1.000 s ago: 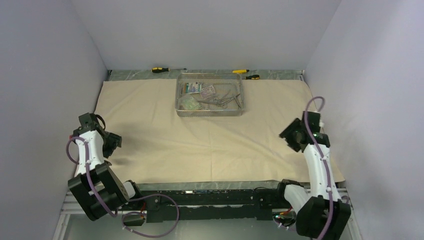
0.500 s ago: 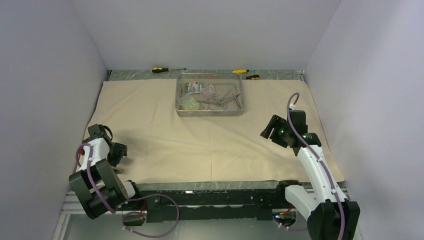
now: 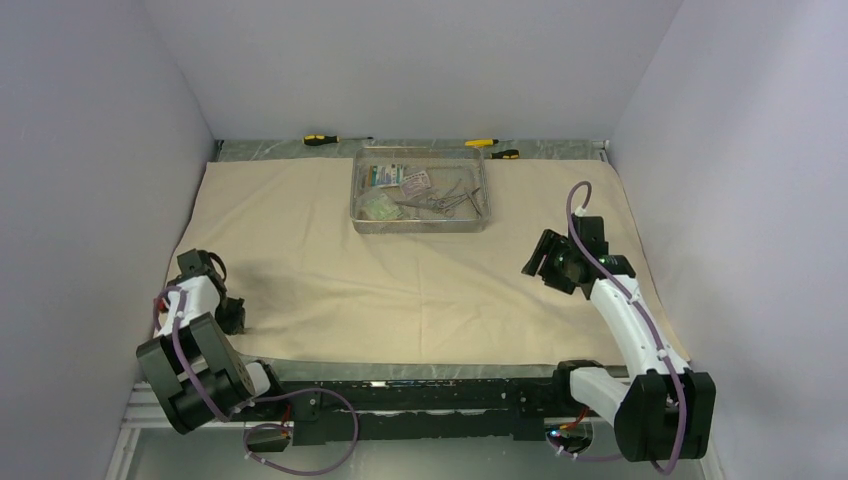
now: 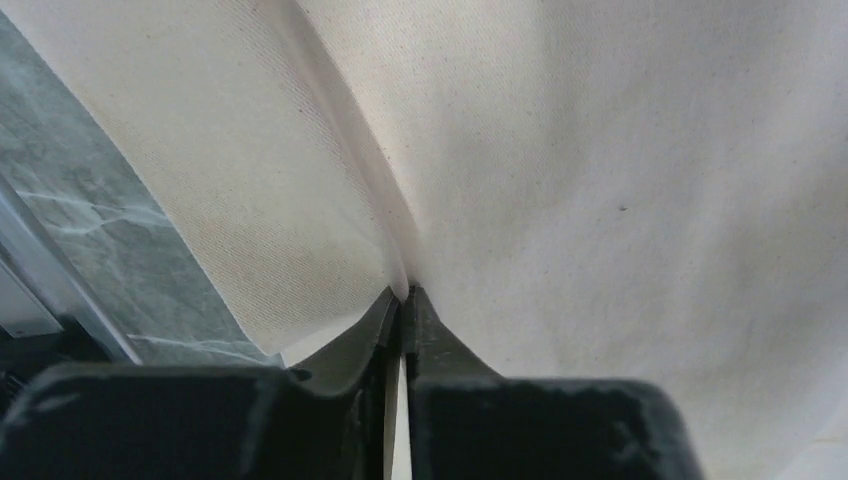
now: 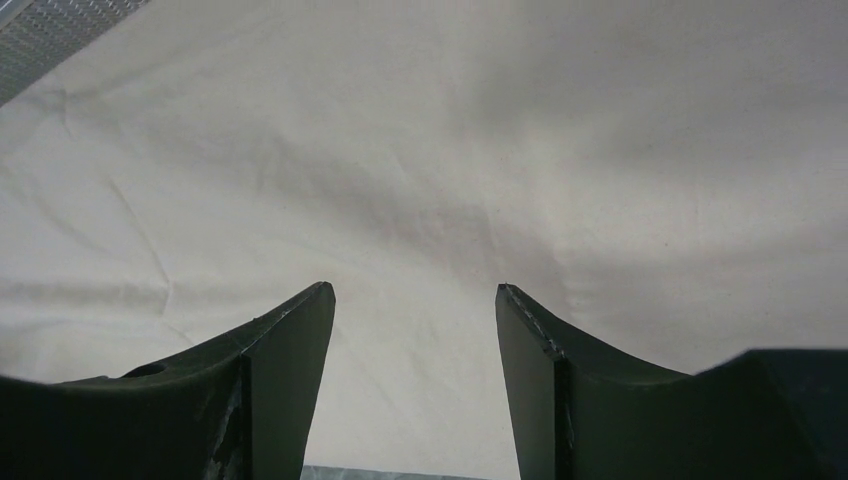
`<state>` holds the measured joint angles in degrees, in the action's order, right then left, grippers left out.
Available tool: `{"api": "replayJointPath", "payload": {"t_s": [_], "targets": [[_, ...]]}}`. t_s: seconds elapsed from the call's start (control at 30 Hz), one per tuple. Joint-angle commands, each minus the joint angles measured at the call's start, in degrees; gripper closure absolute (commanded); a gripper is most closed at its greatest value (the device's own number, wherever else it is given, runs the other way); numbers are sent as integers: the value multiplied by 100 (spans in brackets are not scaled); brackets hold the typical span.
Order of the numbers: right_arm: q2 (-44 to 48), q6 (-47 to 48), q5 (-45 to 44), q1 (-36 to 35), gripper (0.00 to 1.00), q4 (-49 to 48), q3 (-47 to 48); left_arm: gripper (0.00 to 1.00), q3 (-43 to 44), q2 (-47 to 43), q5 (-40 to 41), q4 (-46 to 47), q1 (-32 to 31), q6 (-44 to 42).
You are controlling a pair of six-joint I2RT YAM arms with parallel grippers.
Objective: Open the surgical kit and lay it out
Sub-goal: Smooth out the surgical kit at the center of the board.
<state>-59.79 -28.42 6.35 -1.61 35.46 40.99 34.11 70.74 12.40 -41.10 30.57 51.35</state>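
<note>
While the left fingers (image 4: 440,350) pinch a fold of the beige cloth (image 3: 300,230) at its near left edge, the right fingers (image 5: 290,340) hang spread over its right side, nearer the wire tray (image 3: 420,226), which lies far and leftward, long side running left-right.

Yellow-black screwdriver (image 3: 322,138) at far edge of grey table (image 3: 260,148); two more screwdrivers (image 3: 485,143) further right.

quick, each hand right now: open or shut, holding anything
left hand: closed, pinching a fold of the wrap cloth near its edge.
right hand: open, holding nothing, over the cloth.
</note>
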Motion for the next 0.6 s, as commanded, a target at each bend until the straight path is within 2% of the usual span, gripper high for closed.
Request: {"api": "replayJointPath", "payload": {"t_s": [0.0,0.17,0.33,0.43,0.57], "targets": [[-135,-31,-390,-15,36,-60,314,100,81,250,310,117,-7,145],[-352,-439,-1163,-7,36,446,328,100,267,220,497,-325,-7,299],[-622,-1249,-2145,2,36,1310,203,100,412,155,617,-905,-2,712],[-719,-1629,-2306,15,36,1539,47,100,667,247,584,-1302,53,1012],[-819,-2026,-2245,87,36,1628,-127,100,1009,542,772,-1511,76,1005]]}}
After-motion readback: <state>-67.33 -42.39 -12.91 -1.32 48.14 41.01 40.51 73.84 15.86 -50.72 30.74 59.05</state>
